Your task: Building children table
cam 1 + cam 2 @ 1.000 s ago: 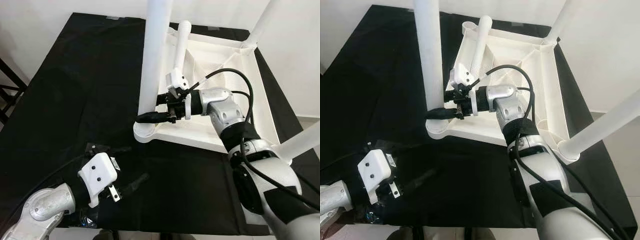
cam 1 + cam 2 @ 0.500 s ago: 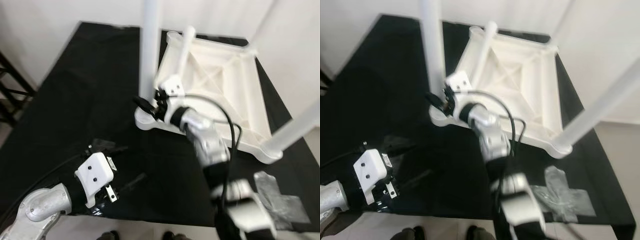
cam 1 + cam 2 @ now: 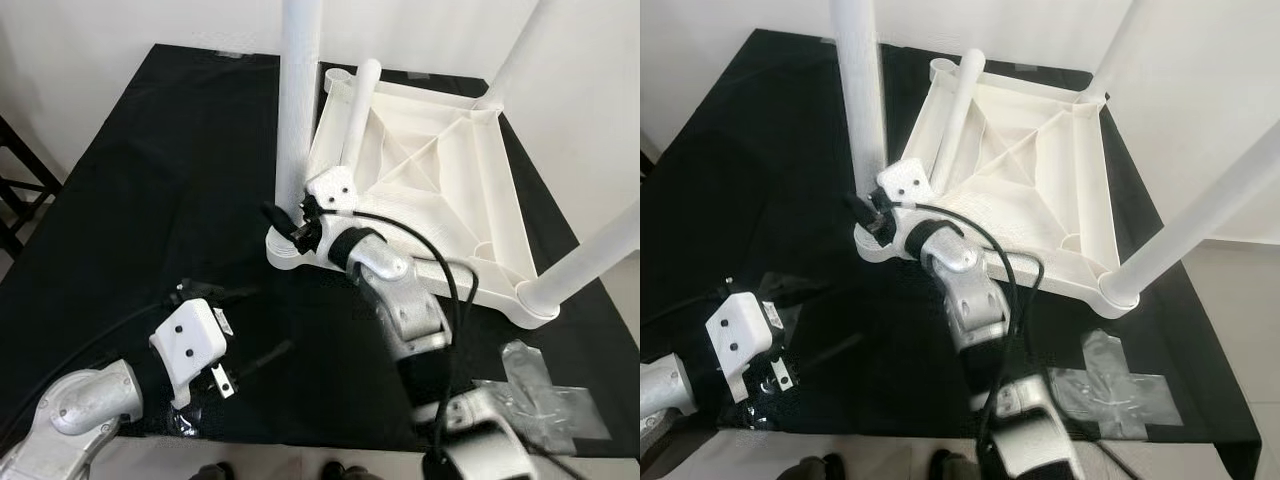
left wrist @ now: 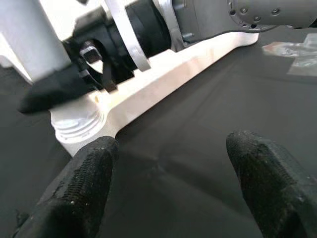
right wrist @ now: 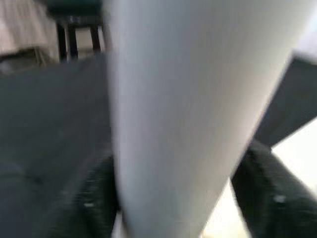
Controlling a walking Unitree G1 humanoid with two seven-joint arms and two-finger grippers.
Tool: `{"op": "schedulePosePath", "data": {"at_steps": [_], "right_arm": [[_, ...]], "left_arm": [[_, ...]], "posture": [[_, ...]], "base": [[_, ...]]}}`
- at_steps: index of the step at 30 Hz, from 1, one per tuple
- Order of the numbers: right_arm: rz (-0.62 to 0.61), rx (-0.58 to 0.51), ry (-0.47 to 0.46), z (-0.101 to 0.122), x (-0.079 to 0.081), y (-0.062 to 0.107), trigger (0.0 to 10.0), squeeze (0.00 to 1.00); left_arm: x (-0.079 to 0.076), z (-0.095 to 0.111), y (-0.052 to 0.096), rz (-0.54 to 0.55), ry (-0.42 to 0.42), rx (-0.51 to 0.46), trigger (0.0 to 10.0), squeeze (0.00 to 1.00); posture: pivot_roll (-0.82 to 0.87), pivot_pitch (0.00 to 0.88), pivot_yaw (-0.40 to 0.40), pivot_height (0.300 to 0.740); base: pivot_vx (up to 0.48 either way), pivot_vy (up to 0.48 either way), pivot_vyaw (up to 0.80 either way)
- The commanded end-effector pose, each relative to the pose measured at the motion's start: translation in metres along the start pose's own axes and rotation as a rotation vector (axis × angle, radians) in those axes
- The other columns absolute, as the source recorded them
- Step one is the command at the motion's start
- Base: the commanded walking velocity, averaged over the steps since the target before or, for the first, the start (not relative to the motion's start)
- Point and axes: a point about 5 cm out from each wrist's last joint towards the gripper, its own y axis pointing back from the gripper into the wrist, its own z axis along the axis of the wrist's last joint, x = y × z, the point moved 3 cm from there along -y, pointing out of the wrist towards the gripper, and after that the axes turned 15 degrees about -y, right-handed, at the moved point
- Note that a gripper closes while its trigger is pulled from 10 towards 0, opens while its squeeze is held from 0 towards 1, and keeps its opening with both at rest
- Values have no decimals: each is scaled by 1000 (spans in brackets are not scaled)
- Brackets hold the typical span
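1. Camera has pulled back and tilted since a second ago, so the whole frame shifts. The right claw (image 3: 283,222) sits lower on the near-left leg (image 3: 298,110) than before, now down by the threaded socket (image 3: 288,252).
2. Right claw: fingers straddle that leg, one either side in the right wrist view, clamped or very nearly. My read: it grips low at the collar to turn or steady the leg while it seats.
3. Table top (image 3: 430,190) lies upside down on the black-covered counter (image 3: 150,170), ribs up. Three legs stand upright in corner sockets; a fourth leg (image 3: 357,105) lies loose, leaning across the far-left corner, not yet fitted.
4. Left claw (image 3: 262,352) hovers low over the cloth, near the front edge, fingers apart, holding nothing. It points at the socket in the left wrist view, well short of it. Probably on standby.
5. Room: open cloth on the left of the table top. Right side is tight, with the near-right leg (image 3: 585,265) close to the counter edge. Tape patch (image 3: 545,390) at the near-right corner.
6. Risk: right arm cable (image 3: 420,235) drapes over the frame and could snag on a rotation.
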Motion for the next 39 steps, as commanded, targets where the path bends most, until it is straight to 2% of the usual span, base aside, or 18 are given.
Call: {"op": "schedulePosePath", "data": {"at_steps": [1, 3, 4, 5, 6, 7, 8, 9, 10, 11, 12, 15, 24, 25, 26, 27, 33, 39], "right_arm": [[46, -5, -13, 8, -8, 2, 10000, 1000], [145, -25, 14, 18, -3, 2, 10000, 1000], [145, -25, 14, 18, -3, 2, 10000, 1000], [325, -30, 97, 28, 6, 5, 10000, 1000], [325, -30, 97, 28, 6, 5, 10000, 1000], [422, -15, 125, 30, 10, 9, 10000, 122], [422, -15, 125, 30, 10, 9, 10000, 122], [510, 0, 146, 32, 13, 13, 10000, 0], [510, 0, 146, 32, 13, 13, 10000, 0], [594, 19, 169, 34, 15, 16, 10000, 0], [594, 19, 169, 34, 15, 16, 10000, 0], [741, 74, 204, 38, 15, 19, 10000, 0], [811, 82, 200, 48, 13, 14, 10000, 0], [839, 81, 186, 49, 13, 15, 8627, 0], [839, 81, 186, 49, 13, 15, 8627, 0], [873, 93, 170, 48, 14, 16, 0, 0], [920, 121, 150, 45, 11, 18, 0, 0], [871, 121, 155, 43, 1, 17, 0, 0]], "left_arm": [[-6, 0, -2, -20, 21, -11, 10000, 0], [-6, 0, -2, -19, 21, -13, 10000, 0], [-6, 0, -2, -19, 21, -13, 10000, 0], [-6, 1, -3, -16, 20, -15, 10000, 0], [-6, 1, -3, -16, 20, -15, 10000, 0], [-5, 2, -3, -14, 19, -15, 10000, 0], [-5, 2, -3, -14, 19, -15, 10000, 0], [-5, 2, -3, -13, 18, -15, 10000, 0], [-5, 2, -3, -13, 18, -15, 10000, 0], [-5, 3, -4, -12, 18, -16, 10000, 0], [-5, 3, -4, -12, 18, -16, 10000, 0], [-5, 3, -3, -11, 16, -15, 10000, 0], [-5, 4, -2, -11, 15, -11, 10000, 0], [-5, 4, -2, -11, 16, -11, 10000, 0], [-5, 4, -2, -11, 16, -11, 10000, 0], [-5, 4, -2, -12, 16, -11, 10000, 0], [-5, 5, -1, -14, 15, -10, 10000, 0], [-5, 4, -1, -17, 17, -10, 10000, 0]], "posture": [[95, 255, -129, 740], [96, 256, -130, 740], [96, 256, -130, 740], [101, 256, -134, 740], [101, 256, -134, 740], [102, 255, -136, 740], [102, 255, -136, 740], [104, 256, -139, 740], [104, 256, -139, 740], [108, 256, -141, 740], [108, 256, -141, 740], [114, 258, -142, 740], [123, 261, -142, 740], [126, 263, -143, 740], [126, 263, -143, 740], [128, 262, -142, 740], [129, 262, -141, 740], [126, 262, -141, 740]], "base": [[0, 0, 0], [0, 0, 0], [0, 0, 0], [0, 0, 0], [0, 0, 0], [0, 0, 0], [0, 0, 0], [0, 0, 0], [0, 0, 0], [0, 0, 0], [0, 0, 0], [0, 0, 0], [0, 0, 0], [0, 0, 0], [0, 0, 0], [0, 0, 0], [0, 0, 0], [0, 0, 0]]}}
